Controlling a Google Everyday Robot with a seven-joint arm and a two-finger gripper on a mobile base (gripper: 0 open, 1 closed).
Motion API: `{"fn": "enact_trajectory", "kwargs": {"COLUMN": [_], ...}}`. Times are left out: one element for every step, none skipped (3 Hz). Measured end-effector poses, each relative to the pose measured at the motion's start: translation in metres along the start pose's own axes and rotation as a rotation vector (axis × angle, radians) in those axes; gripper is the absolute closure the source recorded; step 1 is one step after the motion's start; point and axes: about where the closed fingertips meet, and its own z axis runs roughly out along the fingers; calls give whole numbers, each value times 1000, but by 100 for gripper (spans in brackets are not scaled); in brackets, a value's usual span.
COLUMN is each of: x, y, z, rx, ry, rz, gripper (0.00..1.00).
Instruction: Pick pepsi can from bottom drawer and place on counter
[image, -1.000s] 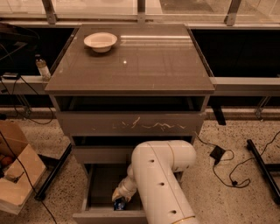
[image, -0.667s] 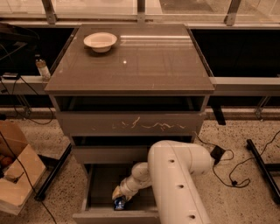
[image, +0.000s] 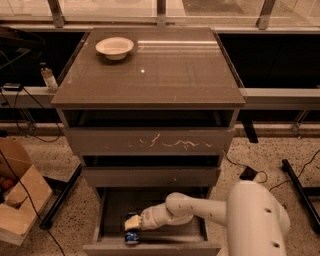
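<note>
The bottom drawer (image: 118, 210) stands pulled open at the foot of the cabinet. The pepsi can (image: 132, 237), dark blue with a pale top, is being lifted over its front left part. My white arm reaches in from the lower right, and my gripper (image: 134, 223) is closed around the can, holding it. The counter (image: 165, 70) is the glossy top of the cabinet above.
A white bowl (image: 115, 47) sits at the counter's back left. A small bottle (image: 48, 77) stands on a ledge left of the cabinet. A cardboard box (image: 20, 200) is on the floor at the left. Cables and a black adapter (image: 248, 174) lie on the floor at the right.
My arm's big white link has swung to the right, away from the drawer's middle. The gripper has risen with the can over the drawer's front left.
</note>
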Motion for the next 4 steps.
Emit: {"fn": "enact_trajectory", "kwargs": {"x": [24, 42, 41, 30], "y": [54, 114, 152, 162], "z": [-28, -68, -136, -225], "rx": [-168, -336, -463, -478], "ry": [-54, -145, -305, -508], "rz": [-183, -382, -569, -734], "gripper": [100, 100, 100, 100]}}
